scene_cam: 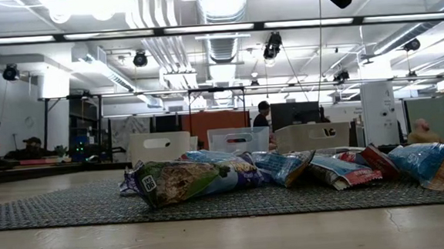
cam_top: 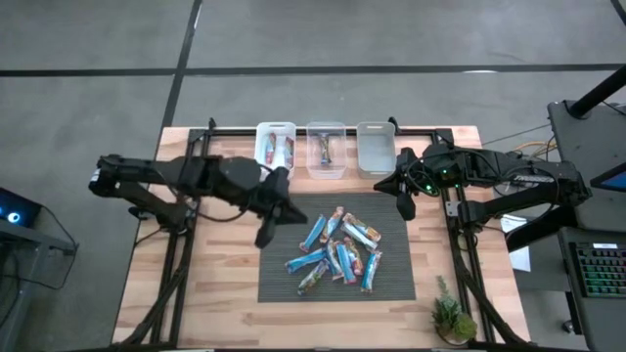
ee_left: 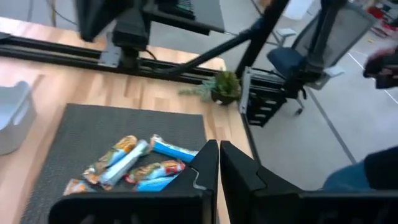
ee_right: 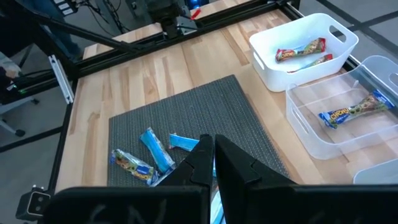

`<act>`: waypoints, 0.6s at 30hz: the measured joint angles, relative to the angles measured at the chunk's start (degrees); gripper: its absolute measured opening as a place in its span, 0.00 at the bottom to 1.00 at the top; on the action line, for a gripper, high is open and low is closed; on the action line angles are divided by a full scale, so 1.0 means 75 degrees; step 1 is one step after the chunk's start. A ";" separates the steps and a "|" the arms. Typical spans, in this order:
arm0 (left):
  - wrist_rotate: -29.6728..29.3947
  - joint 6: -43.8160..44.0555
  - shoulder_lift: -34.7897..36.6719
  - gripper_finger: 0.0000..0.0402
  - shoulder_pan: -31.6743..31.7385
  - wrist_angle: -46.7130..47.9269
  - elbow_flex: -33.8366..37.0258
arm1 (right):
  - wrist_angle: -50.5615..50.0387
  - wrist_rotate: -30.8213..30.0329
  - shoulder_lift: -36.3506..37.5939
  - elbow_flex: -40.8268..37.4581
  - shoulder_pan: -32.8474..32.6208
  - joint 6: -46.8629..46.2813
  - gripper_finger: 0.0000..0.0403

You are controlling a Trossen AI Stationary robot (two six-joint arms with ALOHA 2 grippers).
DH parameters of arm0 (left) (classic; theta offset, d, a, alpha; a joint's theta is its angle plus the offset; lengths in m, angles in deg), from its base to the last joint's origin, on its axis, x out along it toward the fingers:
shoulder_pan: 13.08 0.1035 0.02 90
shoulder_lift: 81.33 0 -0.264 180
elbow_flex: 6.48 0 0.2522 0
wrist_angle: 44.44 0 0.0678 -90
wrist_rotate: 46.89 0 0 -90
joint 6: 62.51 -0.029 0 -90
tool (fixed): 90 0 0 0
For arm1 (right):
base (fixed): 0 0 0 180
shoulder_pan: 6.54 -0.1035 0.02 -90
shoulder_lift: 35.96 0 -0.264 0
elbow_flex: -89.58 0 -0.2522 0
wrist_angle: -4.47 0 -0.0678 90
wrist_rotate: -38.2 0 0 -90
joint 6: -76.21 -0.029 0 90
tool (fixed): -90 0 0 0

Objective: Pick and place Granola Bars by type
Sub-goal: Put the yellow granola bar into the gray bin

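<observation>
Granola bars (cam_top: 338, 252) lay in a loose pile on the dark mat (cam_top: 279, 284) mid-table (cam_top: 147, 293), about ten of them, mostly blue wrappers. Three bins stood in a row at the far edge: the white bin (cam_top: 275, 144) held two red-print bars (ee_right: 301, 50), the clear middle bin (cam_top: 326, 149) held one blue bar (ee_right: 348, 112), and the third bin (cam_top: 376, 147) looked empty. Left gripper (cam_top: 266, 231) hovered over the mat's left edge, just beside the pile, fingers (ee_left: 205, 168) pressed together, holding nothing. Right gripper (cam_top: 405, 203) hung off the mat's far right corner near the third bin, fingers (ee_right: 202, 158) also pressed together, holding nothing. Small potted plant (cam_top: 452, 315) sat at the near right corner of the table. In the low view the bars lay flat on the mat, bins behind them
</observation>
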 joint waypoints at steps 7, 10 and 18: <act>-0.0382 -0.0015 -0.0009 0.00 -0.0453 0.0005 0.0520 | 0.0000 0.0026 0.0000 0.0000 0.0000 -0.0026 0.02; -0.0462 -0.0016 -0.0009 0.00 -0.0578 0.0007 0.0804 | 0.0045 0.0301 0.0000 0.0000 0.0000 -0.0029 0.02; -0.0595 -0.0005 0.0006 0.00 -0.0648 -0.0003 0.1018 | 0.0615 0.1658 -0.0309 0.0000 -0.0031 -0.0032 0.02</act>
